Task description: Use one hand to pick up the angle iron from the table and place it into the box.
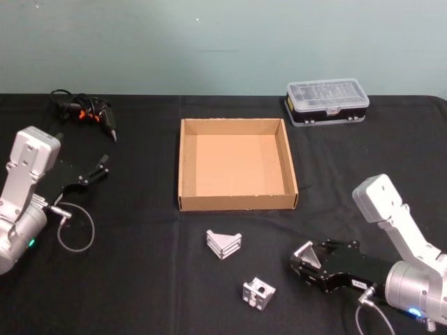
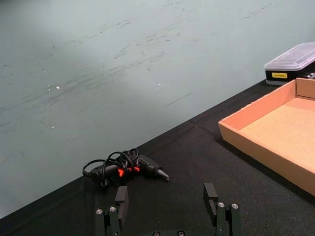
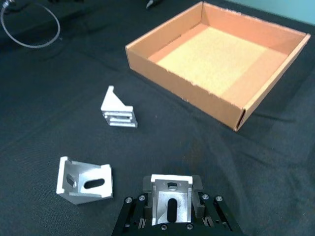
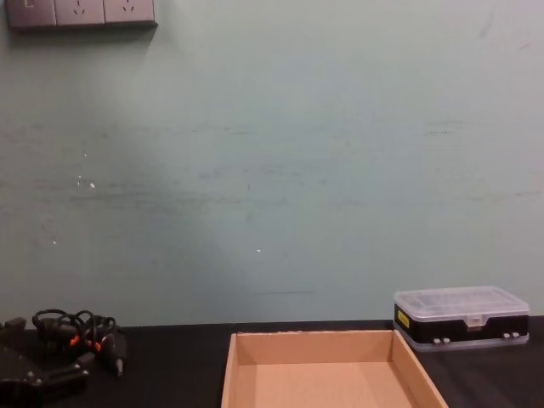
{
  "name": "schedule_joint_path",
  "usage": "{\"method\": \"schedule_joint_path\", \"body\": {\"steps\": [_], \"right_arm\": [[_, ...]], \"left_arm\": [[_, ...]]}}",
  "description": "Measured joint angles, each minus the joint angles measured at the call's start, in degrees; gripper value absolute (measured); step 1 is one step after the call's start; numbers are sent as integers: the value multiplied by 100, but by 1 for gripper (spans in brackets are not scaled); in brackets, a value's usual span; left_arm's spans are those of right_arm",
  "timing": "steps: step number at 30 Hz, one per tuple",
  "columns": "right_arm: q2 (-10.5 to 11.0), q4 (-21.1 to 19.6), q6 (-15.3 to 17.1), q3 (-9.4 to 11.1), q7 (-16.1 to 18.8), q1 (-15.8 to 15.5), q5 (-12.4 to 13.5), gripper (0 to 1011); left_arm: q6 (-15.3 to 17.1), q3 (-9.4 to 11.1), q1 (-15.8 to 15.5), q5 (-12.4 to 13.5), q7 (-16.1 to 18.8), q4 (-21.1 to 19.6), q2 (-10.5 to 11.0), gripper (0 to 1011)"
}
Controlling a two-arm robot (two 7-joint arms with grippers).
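Observation:
My right gripper (image 1: 304, 258) is at the front right of the table (image 1: 140, 279), shut on a silver angle iron (image 3: 170, 203) that sits between its fingers. Two more angle irons lie on the black top. One angle iron (image 1: 223, 244) is just in front of the box, and the other (image 1: 258, 294) is nearer the front edge. In the right wrist view they appear as a triangular bracket (image 3: 119, 111) and a slotted bracket (image 3: 83, 180). The tan cardboard box (image 1: 237, 202) stands open at the table's middle with nothing in it. My left gripper (image 1: 94, 172) rests open at the far left.
A black case with a clear lid (image 1: 327, 102) stands behind the box to the right. A black tool with an orange-marked cable (image 1: 87, 112) lies at the back left. A loop of grey cable (image 1: 75, 229) hangs by my left arm.

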Motion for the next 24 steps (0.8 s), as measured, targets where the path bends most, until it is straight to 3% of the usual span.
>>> {"method": "schedule_joint_path", "body": {"steps": [8,13,19,24], "right_arm": [[6,-419,-67,251,-83,-79,-10,449],[-49,-638,-120,392,-186,27,-87,449],[-193,-646,-179,382,-282,311,-315,449],[-487,-364,-223,180,-300,801,-605,449]], "left_arm": [[0,0,0,0,0,0,0,1000],[0,0,0,0,0,0,0,1000],[0,0,0,0,0,0,0,1000],[0,0,0,0,0,0,0,1000]]}}
